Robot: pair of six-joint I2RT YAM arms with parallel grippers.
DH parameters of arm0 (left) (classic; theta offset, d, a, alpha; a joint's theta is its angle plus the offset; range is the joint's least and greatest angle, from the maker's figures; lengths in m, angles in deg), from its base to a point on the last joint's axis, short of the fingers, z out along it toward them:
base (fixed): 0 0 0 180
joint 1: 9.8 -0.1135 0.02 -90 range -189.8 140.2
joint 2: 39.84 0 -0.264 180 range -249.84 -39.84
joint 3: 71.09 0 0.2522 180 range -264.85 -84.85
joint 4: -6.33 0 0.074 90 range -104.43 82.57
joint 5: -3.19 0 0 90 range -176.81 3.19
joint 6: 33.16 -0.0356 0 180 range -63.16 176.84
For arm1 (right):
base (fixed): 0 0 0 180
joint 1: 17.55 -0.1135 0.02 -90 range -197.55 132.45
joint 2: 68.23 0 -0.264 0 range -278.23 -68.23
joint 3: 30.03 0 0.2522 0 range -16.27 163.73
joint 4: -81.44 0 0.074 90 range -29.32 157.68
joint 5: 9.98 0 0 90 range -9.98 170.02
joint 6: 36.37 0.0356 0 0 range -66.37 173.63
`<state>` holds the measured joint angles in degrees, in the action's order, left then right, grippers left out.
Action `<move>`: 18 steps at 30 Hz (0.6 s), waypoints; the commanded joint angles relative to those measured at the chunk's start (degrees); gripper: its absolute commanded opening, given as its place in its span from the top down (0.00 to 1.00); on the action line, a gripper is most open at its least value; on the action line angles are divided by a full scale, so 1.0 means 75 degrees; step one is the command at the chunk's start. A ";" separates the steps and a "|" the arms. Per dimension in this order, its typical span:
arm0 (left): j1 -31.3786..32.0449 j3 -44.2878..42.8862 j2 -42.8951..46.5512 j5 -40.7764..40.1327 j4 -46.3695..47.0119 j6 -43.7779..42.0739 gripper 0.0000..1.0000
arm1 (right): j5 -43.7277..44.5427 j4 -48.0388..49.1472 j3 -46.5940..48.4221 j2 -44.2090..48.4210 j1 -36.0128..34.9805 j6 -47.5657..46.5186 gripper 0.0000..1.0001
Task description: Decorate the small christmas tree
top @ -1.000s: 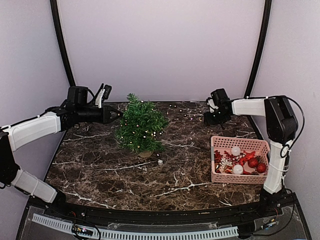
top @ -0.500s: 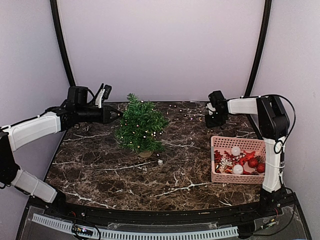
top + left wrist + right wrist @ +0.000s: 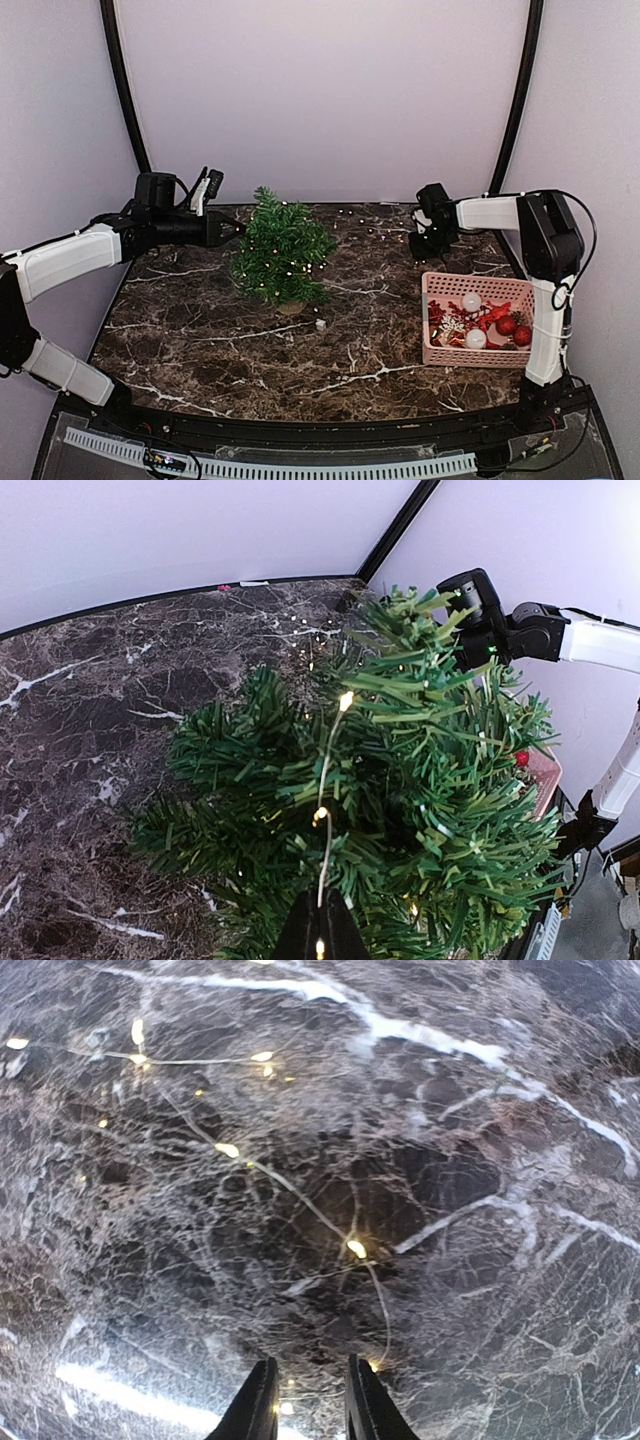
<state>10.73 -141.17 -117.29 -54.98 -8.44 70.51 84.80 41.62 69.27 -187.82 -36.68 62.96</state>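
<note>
Left tool [image 3: 320, 920] clamps the light string [image 3: 325, 780]; right tool [image 3: 310, 1365] is barely parted, empty; tugging, we risk toppling the small christmas tree [image 3: 282, 250].

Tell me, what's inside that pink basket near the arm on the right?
Inside the pink basket lie two white balls, two red balls and some red trinkets. Whatever sits beneath them is covered.

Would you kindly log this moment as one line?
left gripper: shut on light string at small christmas tree | right gripper: jaws slightly apart over string on table
</note>
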 commanded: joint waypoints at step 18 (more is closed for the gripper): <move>0.0039 -0.0189 0.0217 -0.0124 -0.0133 -0.0088 0.89 | 0.0048 0.0166 0.0263 -0.0079 -0.0062 0.0298 1.00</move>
<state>10.73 -141.17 -117.29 -55.05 -8.46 70.58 82.85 41.97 69.25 -189.33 -36.68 64.75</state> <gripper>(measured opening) 0.063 0.005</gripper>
